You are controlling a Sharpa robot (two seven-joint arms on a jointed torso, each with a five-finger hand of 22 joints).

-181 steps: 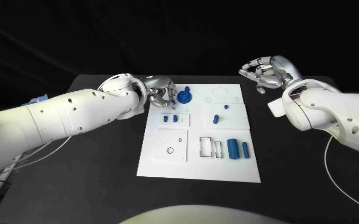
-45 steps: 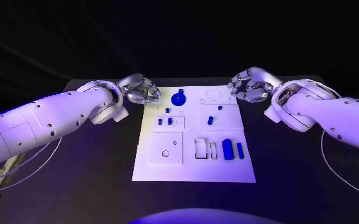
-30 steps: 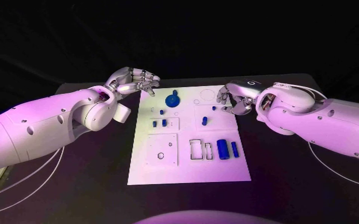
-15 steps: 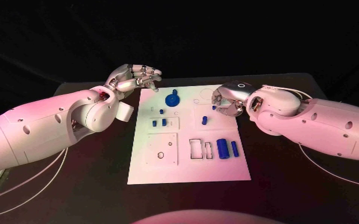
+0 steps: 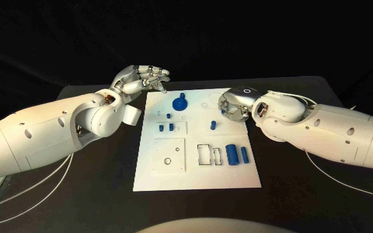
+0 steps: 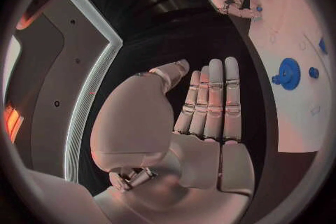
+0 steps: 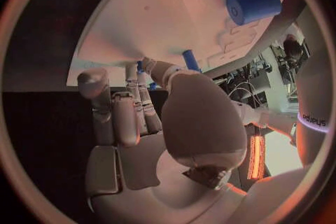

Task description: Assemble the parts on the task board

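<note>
Right hand (image 5: pixel 234 108) now lower over task board (image 5: pixel 198 176), nearer blue parts (image 5: pixel 235 155).

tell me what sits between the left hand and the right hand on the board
In the head view, the blue round part lies on the task board between the left hand and the right hand.

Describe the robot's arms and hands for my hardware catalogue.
Both arms are glossy white, rounded shells with small dark screw holes. The left arm and right arm trail thin pale cables. The right hand bears a white ring mark. Each robot hand, left and right, is silver metal with segmented fingers.
</note>
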